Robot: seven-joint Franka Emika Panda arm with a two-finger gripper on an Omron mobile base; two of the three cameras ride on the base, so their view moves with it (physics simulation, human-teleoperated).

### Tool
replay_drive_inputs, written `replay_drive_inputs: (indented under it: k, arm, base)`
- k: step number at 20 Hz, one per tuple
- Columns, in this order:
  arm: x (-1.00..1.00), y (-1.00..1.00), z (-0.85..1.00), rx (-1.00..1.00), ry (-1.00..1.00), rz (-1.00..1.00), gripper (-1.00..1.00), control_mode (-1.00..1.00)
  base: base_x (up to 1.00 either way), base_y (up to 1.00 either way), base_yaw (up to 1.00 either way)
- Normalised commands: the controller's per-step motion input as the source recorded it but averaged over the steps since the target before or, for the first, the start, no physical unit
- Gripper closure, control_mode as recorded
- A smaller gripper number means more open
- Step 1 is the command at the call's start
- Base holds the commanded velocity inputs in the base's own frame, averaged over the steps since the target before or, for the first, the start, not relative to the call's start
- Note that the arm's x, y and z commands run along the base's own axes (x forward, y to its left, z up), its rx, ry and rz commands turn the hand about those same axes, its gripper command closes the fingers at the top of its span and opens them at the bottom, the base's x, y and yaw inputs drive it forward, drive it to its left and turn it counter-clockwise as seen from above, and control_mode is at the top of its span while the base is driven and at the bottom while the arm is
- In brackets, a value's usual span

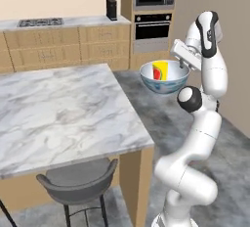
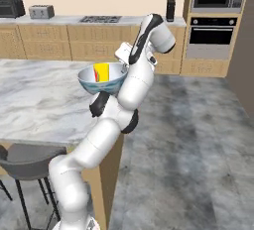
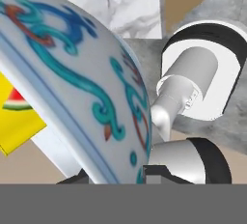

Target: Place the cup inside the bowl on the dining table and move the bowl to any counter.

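The bowl (image 1: 164, 83) hangs in the air just past the right edge of the dining table (image 1: 63, 108), white inside with a blue pattern outside. The yellow cup (image 1: 160, 70) with its red patch stands inside it. My gripper (image 1: 183, 64) is shut on the bowl's rim on the side nearest the arm. In the right base view the bowl (image 2: 101, 84) and cup (image 2: 101, 72) sit in front of the arm, gripper (image 2: 124, 65) at the rim, above the dining table's (image 2: 34, 100) edge. In the hand view the bowl's wall (image 3: 72, 73) looms close, the cup (image 3: 14, 117) at left.
The counter (image 1: 73, 21) runs along the back wall with a hob (image 1: 40, 22) and a black coffee machine (image 1: 111, 9); a toaster (image 2: 41, 11) stands further left. An oven stack (image 1: 153, 15) rises at its right end. A grey stool (image 1: 78, 179) is tucked under the table. Grey floor lies to the right.
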Motion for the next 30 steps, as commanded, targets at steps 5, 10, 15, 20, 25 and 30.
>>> replay_drive_inputs:
  k: [5, 10, 15, 20, 25, 30]
  arm:
    - [0.00, 0.00, 0.00, 0.00, 0.00, 0.00, 1.00, 1.00]
    - [0.00, 0.00, 0.00, 0.00, 0.00, 0.00, 1.00, 1.00]
    - [0.00, 0.00, 0.00, 0.00, 0.00, 0.00, 1.00, 1.00]
    - [0.00, 0.00, 0.00, 0.00, 0.00, 0.00, 1.00, 1.00]
    - [0.00, 0.00, 0.00, 0.00, 0.00, 0.00, 1.00, 1.00]
    - [0.00, 0.00, 0.00, 0.00, 0.00, 0.00, 1.00, 1.00]
  base:
    - [0.48, -0.55, 0.00]
    - [0.66, -0.69, 0.00]
    - [0.72, -0.69, 0.00]
    - [0.77, -0.65, 0.01]
    - [0.34, -0.63, 0.00]
    - [0.00, -0.56, 0.00]
